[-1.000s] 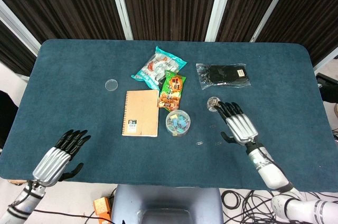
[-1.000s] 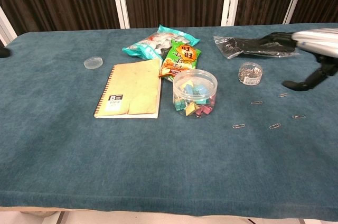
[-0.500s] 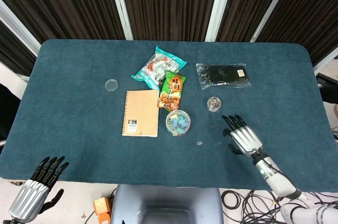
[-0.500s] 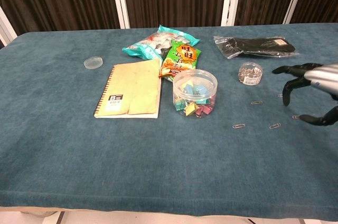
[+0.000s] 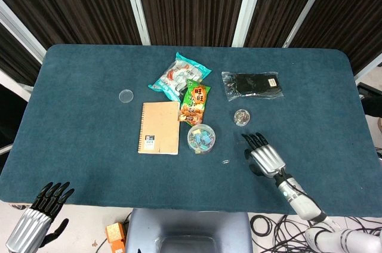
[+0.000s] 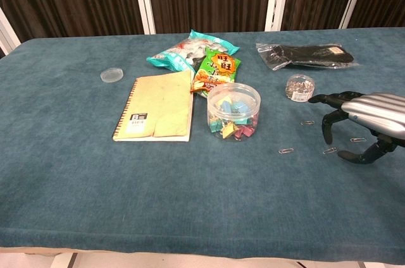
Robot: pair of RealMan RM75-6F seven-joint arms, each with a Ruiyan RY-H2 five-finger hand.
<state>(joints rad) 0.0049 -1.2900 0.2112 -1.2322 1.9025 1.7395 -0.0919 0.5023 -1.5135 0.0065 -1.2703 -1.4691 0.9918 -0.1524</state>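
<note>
Below the table's near edge, left hand (image 5: pixel 36 220) hangs off the cloth, fingers spread, holding nothing. On the table (image 5: pixel 77 122), right hand (image 6: pixel 364 119) hovers palm-down, fingers apart and curved (nothing gripped), over loose paper clips (image 6: pixel 286 151). Just beyond sits the small clip jar (image 6: pixel 300 86); farther back, the black packet (image 6: pixel 307 54).

Right hand (image 5: pixel 264 156): ribbed silver metal back, black jointed fingers (image 6: pixel 328 124), slim silver-grey forearm at 5 o'clock. Left hand (image 5: pixel 34 218): the same silver back and black fingers.
</note>
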